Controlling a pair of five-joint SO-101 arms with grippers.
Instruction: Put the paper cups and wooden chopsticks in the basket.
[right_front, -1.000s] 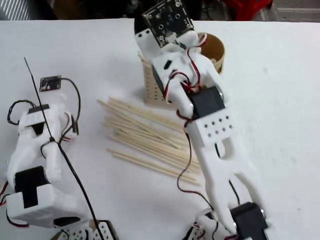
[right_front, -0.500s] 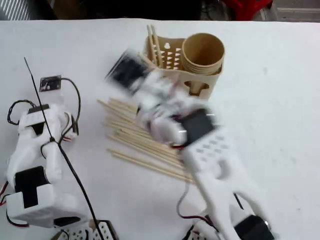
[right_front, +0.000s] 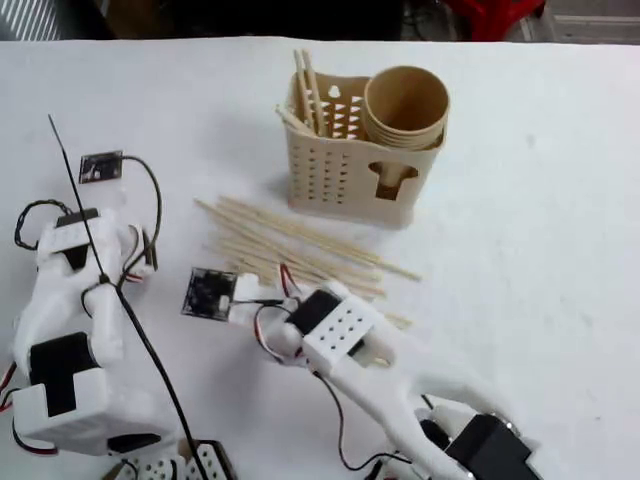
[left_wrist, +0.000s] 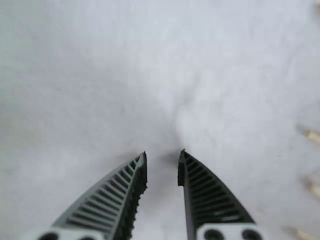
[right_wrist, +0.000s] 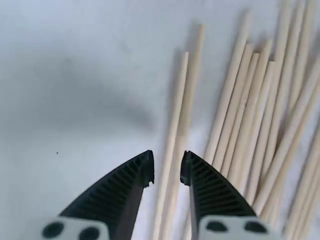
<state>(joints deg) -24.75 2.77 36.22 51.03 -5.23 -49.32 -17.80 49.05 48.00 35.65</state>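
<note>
A cream perforated basket (right_front: 345, 170) stands at the back centre. It holds stacked paper cups (right_front: 405, 100) and a few wooden chopsticks (right_front: 305, 80). More chopsticks (right_front: 300, 245) lie in a loose pile on the white table in front of it. My right arm (right_front: 340, 335) is low at the near edge of that pile. My right gripper (right_wrist: 166, 165) is narrowly open, its tips on either side of the end of a chopstick (right_wrist: 177, 110), with the other sticks (right_wrist: 265, 115) beside it. My left gripper (left_wrist: 162, 162) hangs narrowly open over bare table, and its arm (right_front: 70, 300) is folded at the left.
A black cable (right_front: 120, 290) runs across the left arm toward the front edge. A small circuit board (right_front: 100, 165) is mounted at the end of the left arm. Bare table (right_front: 540, 230) stretches to the right of the basket.
My right arm swung down from over the basket to the near side of the chopstick pile. This uncovered the basket and cups. The left arm stayed still.
</note>
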